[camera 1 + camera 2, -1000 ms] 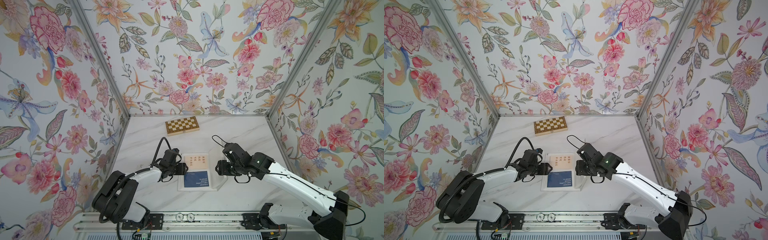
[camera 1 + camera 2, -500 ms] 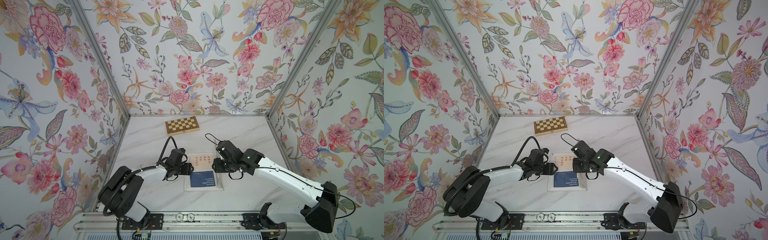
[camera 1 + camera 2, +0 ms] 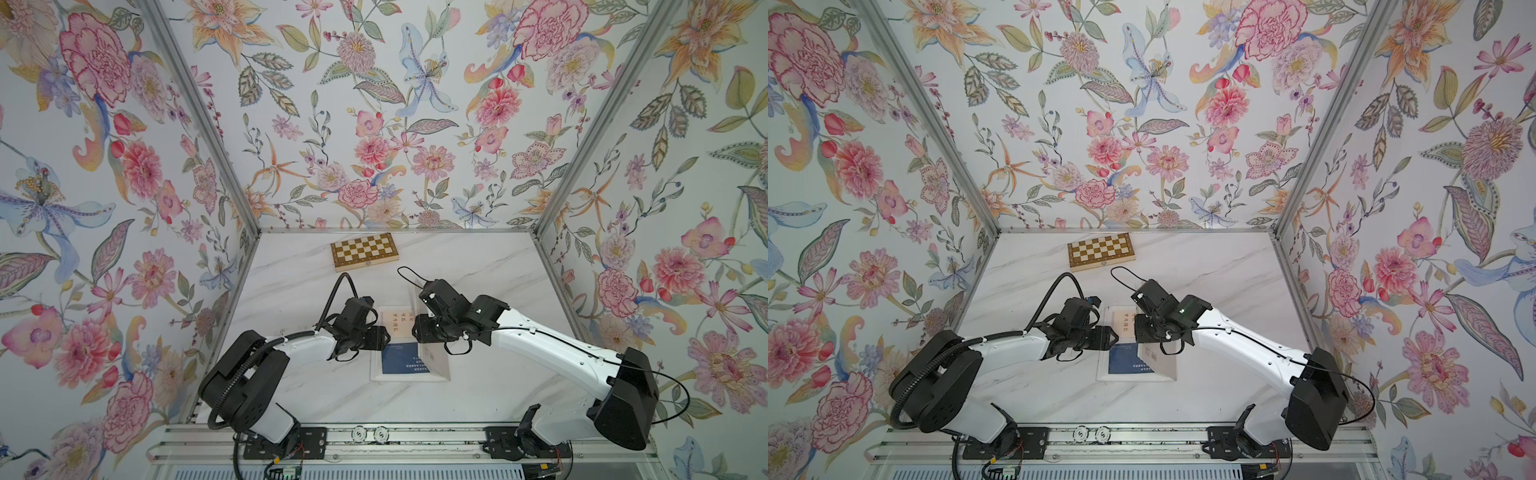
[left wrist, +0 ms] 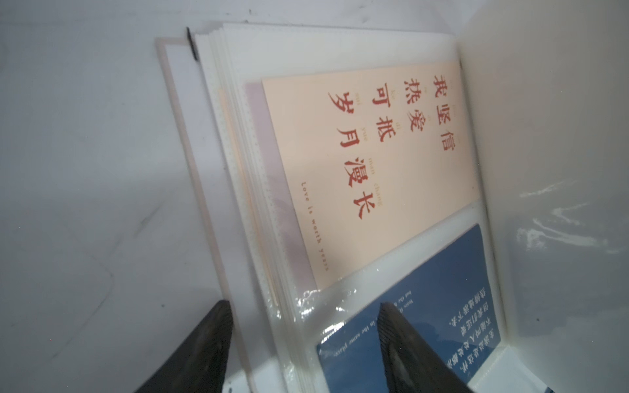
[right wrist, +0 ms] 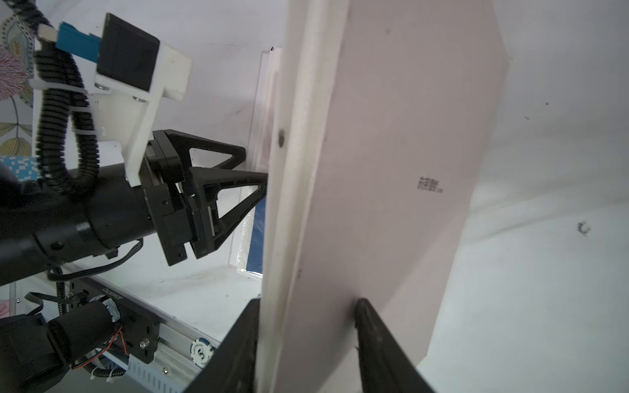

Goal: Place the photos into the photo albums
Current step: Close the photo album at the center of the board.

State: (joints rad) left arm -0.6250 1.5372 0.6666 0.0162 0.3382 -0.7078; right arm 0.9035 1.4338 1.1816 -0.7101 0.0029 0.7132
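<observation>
The photo album (image 3: 409, 377) is laid open on the white marble worktop (image 3: 478, 270), near the front edge and between the two arms. On the flat, exposed page two photos are seen behind translucent sleeve film. A cream photo (image 3: 397, 322), printed with red Chinese characters and the line "Love is worth years", is placed on the far half. A navy photo (image 3: 401, 359) with pale text is placed on the near half. In the left wrist view a strip of the page is left bare beside the cream photo (image 4: 367, 163). Whether that photo is fully seated in its sleeve cannot be told.

The album's back cover (image 5: 391, 170), marked with a small barcode, is raised almost upright along the right side of the exposed page, with a few white leaves against it. The right gripper (image 5: 308, 303) is set at one edge of this cover, and its jaws are held apart around cover and leaves, one on each side.

The left gripper (image 3: 384, 337) is held low at the album's left edge with its jaws apart. One is positioned over the navy photo's sleeve, the other beside the stacked page edges. Contact with the film cannot be confirmed.

A closed chessboard box (image 3: 363, 251) is seen at the far side of the worktop, well apart from the album.
</observation>
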